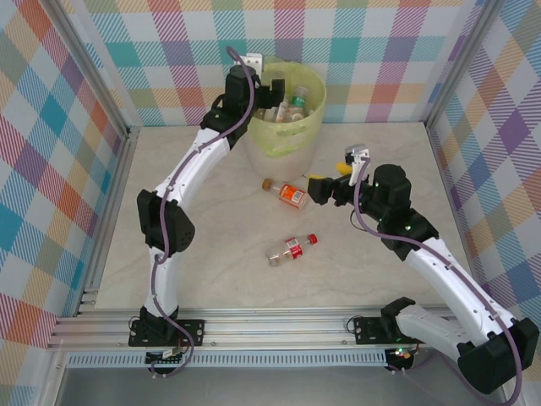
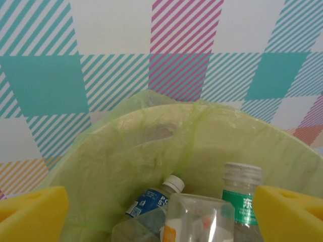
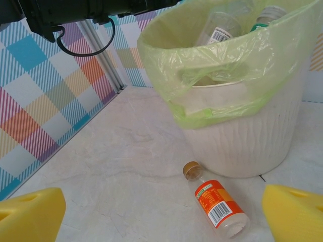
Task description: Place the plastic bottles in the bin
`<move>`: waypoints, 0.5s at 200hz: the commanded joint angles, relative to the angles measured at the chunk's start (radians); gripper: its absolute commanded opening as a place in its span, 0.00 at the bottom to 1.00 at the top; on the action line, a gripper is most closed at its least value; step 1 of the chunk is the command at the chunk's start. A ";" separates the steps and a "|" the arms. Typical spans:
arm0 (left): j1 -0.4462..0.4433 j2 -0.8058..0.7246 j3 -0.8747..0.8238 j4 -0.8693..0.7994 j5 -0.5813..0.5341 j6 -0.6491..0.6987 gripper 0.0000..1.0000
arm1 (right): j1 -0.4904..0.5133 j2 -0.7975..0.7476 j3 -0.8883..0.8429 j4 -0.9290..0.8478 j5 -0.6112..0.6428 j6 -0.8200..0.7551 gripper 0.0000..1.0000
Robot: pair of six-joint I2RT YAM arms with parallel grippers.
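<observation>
The cream-white bin [image 1: 311,118] with its yellow-green bag stands at the back of the table and holds several bottles. My left gripper [image 1: 272,91] hangs open over its left rim. Between its yellow pads [image 2: 33,212] lie a blue-label bottle [image 2: 149,201], a green-label bottle [image 2: 242,199] and a clear one [image 2: 197,219], none touched. An orange-label bottle with a gold cap [image 1: 289,194] lies just in front of the bin. My right gripper [image 1: 319,184] is open right of it. A red-label bottle with a red cap [image 1: 292,249] lies mid-table.
In the right wrist view the orange-label bottle [image 3: 217,201] lies against the bin wall [image 3: 262,136], between and ahead of the open yellow pads [image 3: 295,212]. The left arm [image 3: 91,12] reaches across above. Checked walls and metal frame posts [image 1: 127,135] close the table in.
</observation>
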 commanded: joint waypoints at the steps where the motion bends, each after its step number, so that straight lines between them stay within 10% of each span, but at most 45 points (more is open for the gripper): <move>1: 0.009 -0.116 -0.023 -0.056 0.068 0.007 0.96 | 0.004 0.017 -0.019 0.014 0.008 -0.036 1.00; 100: 0.007 -0.373 -0.279 -0.074 0.191 -0.092 1.00 | 0.013 0.161 -0.024 -0.115 -0.269 -0.377 1.00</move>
